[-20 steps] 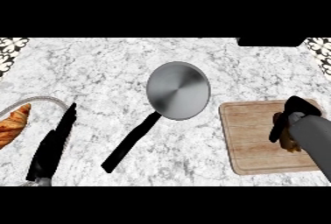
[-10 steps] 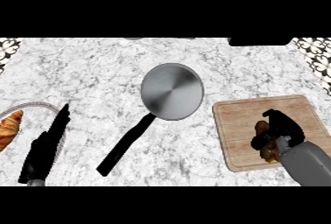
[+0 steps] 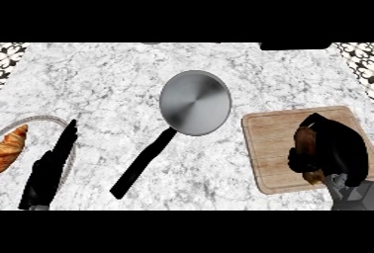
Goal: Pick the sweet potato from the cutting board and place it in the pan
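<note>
Right hand (image 3: 332, 148) is curled over the sweet potato (image 3: 306, 148) on the cutting board (image 3: 274, 148), near the desk's right edge; its fingers wrap the brown tuber so that only a strip of it shows along the hand's inner side and below the palm. Whether the potato has left the board cannot be told from this view. Left hand (image 3: 47, 170) rests released near the desk's left edge, fingers straight, beside a plate (image 3: 44, 118) carrying a croissant (image 3: 11, 148).

Judging by its look, the sweet potato is stiff and fairly heavy for its bulk, with a dry skin that should not slip much; it will not bruise easily. Its tapered ends would roll out of a hold, so the thick middle is the place to clasp it.

Out toward the desk's middle, just left of the board, lies the pan (image 3: 195, 102), its black handle (image 3: 142, 165) pointing at the near edge.
</note>
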